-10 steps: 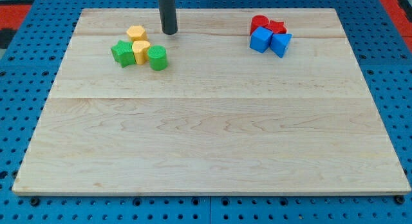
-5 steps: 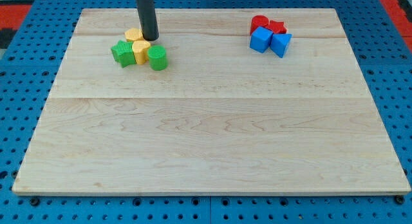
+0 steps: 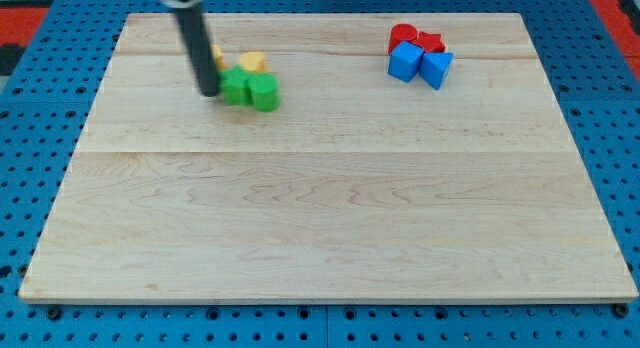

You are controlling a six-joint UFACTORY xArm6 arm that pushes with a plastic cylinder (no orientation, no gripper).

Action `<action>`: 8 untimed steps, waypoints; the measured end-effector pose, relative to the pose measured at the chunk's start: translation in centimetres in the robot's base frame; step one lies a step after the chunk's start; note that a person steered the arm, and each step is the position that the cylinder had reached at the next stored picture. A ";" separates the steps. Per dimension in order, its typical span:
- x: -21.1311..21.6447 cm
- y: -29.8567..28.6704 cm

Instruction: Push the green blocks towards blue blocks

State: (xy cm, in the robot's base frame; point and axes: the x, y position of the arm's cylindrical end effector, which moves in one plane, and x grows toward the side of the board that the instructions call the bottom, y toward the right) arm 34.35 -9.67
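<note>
My tip [image 3: 209, 92] — a bare rod, gripping nothing — pressed against the left of two touching green blocks [image 3: 250, 89], blue blocks [image 3: 420, 64] far right.

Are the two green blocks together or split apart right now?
Together: the green blocks sit touching side by side, with my tip against their left side.

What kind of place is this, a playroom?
More likely a robot test bench: a wooden board on a blue pegboard, with my tip pushing green blocks toward blue blocks.
</note>
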 end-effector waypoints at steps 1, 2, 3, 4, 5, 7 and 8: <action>-0.4 8.8; -0.4 12.6; -0.4 8.0; 1.0 5.4; 5.0 12.7; 2.5 25.1; 5.0 29.7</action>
State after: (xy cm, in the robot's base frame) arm 39.32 20.01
